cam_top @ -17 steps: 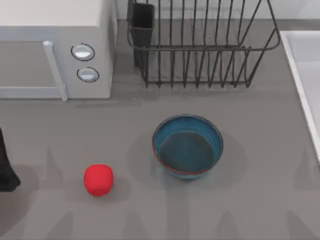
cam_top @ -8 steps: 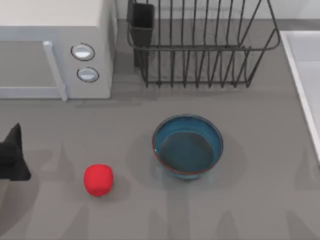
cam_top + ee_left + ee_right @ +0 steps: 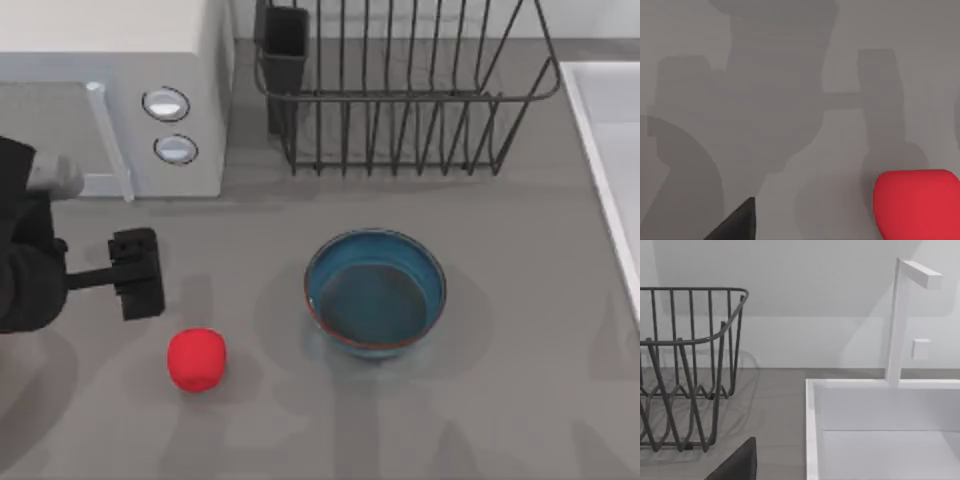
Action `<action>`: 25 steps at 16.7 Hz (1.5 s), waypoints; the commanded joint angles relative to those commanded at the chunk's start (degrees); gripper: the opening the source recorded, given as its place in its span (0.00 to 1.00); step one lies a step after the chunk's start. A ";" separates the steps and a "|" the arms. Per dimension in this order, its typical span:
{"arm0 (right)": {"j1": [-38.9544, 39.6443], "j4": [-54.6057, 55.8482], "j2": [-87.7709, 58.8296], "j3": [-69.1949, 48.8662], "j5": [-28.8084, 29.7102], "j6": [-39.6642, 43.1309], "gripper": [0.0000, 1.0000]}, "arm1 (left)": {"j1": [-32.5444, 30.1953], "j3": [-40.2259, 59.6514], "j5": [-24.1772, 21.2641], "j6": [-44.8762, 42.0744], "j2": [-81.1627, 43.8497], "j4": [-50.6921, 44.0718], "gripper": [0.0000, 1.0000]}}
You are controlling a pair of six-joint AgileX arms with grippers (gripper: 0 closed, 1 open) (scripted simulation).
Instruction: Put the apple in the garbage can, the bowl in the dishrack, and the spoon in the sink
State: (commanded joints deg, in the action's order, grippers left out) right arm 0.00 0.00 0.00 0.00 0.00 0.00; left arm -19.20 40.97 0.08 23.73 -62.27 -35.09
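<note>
Top view: I have the left gripper point(image 3: 137, 274) beside the apple point(image 3: 196, 359), lining up a grab; its jaws' spread I cannot tell.

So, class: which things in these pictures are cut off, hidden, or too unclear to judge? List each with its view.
- Sink, top view: right edge cuts off most of the basin.
- Dishrack, top view: top edge cuts off its far side.
- Apple, left wrist view: cut by the frame's edges.
- Left pincer, top view: open or shut cannot be told.

apple point(image 3: 196, 359) left of bowl point(image 3: 375, 292) | dishrack point(image 3: 400, 90) behind bowl | sink point(image 3: 612, 150) far right
</note>
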 joint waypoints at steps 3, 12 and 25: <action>0.00 0.00 0.00 0.00 0.00 0.00 1.00 | -4.59 9.71 -0.01 5.73 -15.53 -8.48 1.00; 0.00 0.00 0.00 0.00 0.00 0.00 1.00 | -12.03 26.21 -0.59 15.21 -38.21 -21.38 1.00; 0.00 0.00 0.00 0.00 0.00 0.00 1.00 | -12.01 18.24 -0.62 15.08 -44.87 -6.51 1.00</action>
State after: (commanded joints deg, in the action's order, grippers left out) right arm 0.00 0.00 0.00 0.00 0.00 0.00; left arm -31.21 59.21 -0.54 38.81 -107.15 -41.60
